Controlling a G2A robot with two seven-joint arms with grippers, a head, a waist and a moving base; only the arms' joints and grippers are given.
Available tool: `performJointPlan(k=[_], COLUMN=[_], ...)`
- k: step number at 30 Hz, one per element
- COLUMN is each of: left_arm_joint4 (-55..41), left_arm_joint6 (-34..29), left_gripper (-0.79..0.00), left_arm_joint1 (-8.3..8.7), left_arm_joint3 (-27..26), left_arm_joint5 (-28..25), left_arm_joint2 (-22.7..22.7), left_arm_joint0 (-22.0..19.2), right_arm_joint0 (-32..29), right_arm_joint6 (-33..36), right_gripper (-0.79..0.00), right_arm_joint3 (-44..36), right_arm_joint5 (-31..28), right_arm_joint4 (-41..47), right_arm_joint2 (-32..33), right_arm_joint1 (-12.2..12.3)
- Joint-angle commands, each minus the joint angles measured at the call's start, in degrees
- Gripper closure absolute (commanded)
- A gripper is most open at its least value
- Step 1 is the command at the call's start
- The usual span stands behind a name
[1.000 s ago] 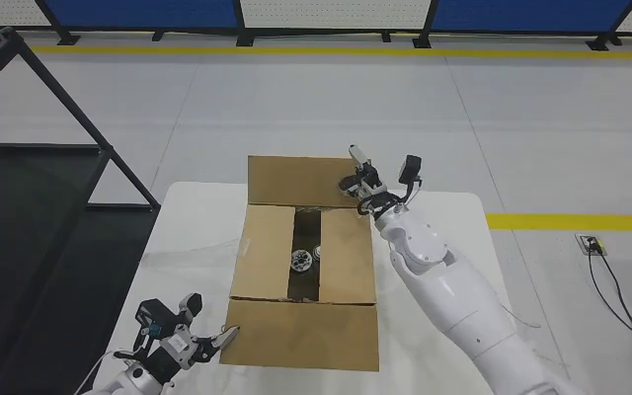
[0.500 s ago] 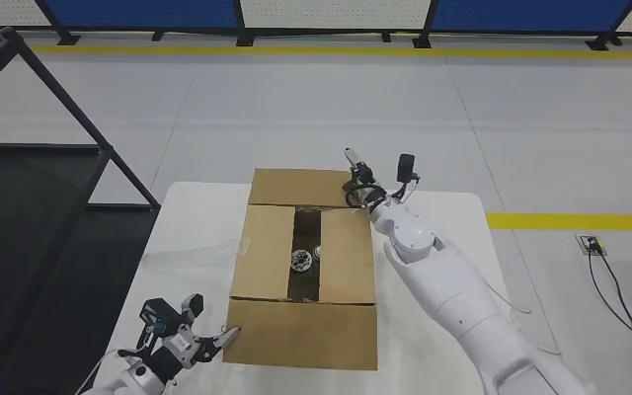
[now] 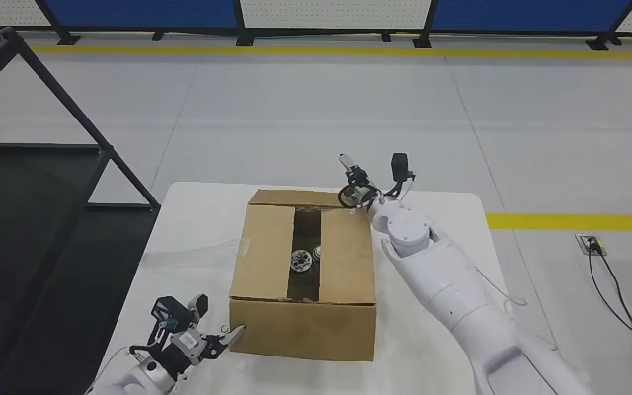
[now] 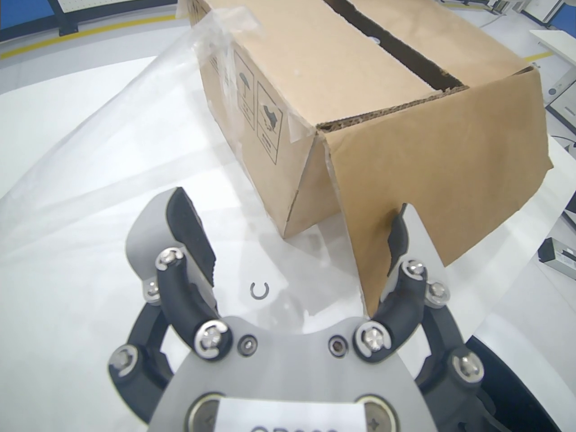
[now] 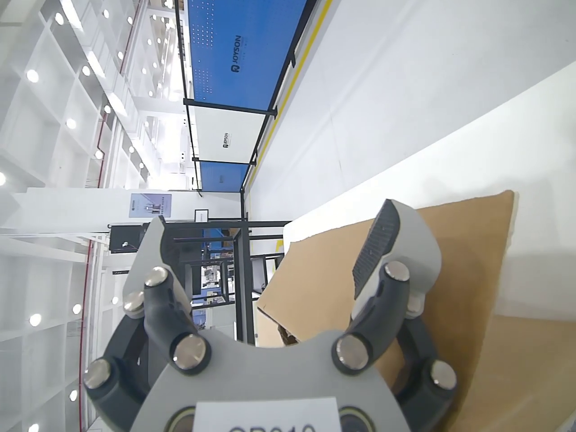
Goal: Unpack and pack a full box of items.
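Note:
A brown cardboard box (image 3: 304, 267) stands mid-table, its two long top flaps folded in with a dark gap between them. Through the gap a small round white item (image 3: 300, 260) shows. The far end flap (image 3: 296, 197) slopes down behind the box, with my right gripper (image 3: 348, 174) open at its right end; in the right wrist view (image 5: 272, 215) one finger overlaps the cardboard flap (image 5: 450, 245). The near end flap (image 4: 441, 173) hangs down the front. My left gripper (image 4: 292, 202) is open at that flap's lower corner (image 3: 223, 339), one fingertip (image 4: 398, 236) against it.
Clear plastic film (image 4: 135, 146) lies on the white table (image 3: 188, 247) left of the box, and loose tape (image 4: 229, 20) sticks up from a box corner. A small metal C-ring (image 4: 259, 290) lies between my left fingers. A black frame (image 3: 59, 188) stands beyond the table's left edge.
The far flap has swung down from sticking outward to sloping steeply down as my right gripper moved back and left. The near flap has dropped lower. My left gripper shifted slightly toward it.

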Motion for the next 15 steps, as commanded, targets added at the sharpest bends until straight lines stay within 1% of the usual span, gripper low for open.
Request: performJointPlan(k=[1,6,10,13,15], left_arm_joint4=[0.23,0.76,0.87,0.72,-0.50], left_arm_joint6=[0.06,0.32,0.41,0.78,1.50], left_gripper=[-0.785,-0.785,-0.785,-0.785,-0.785], left_arm_joint1=[0.01,0.04,0.07,0.13,0.19], left_arm_joint3=[-0.03,-0.20,-0.22,-0.69,-1.09], left_arm_joint5=[0.06,0.38,0.45,0.48,0.14], left_arm_joint2=[0.33,0.90,1.27,1.01,0.20], left_arm_joint0=[0.08,0.18,0.15,0.20,0.51], right_arm_joint0=[0.44,1.36,1.95,1.86,1.53], right_arm_joint6=[0.84,2.24,2.40,2.05,3.18], right_gripper=[-0.785,-0.785,-0.785,-0.785,-0.785], right_arm_joint3=[0.85,2.61,3.65,3.49,2.84], right_arm_joint5=[0.67,1.51,1.09,-1.65,-4.13], right_arm_joint4=[-0.44,-1.13,-1.52,-0.87,0.01], right_arm_joint2=[0.06,0.54,1.24,2.39,3.43], right_arm_joint1=[-0.26,-0.84,-1.15,-1.21,-1.07])
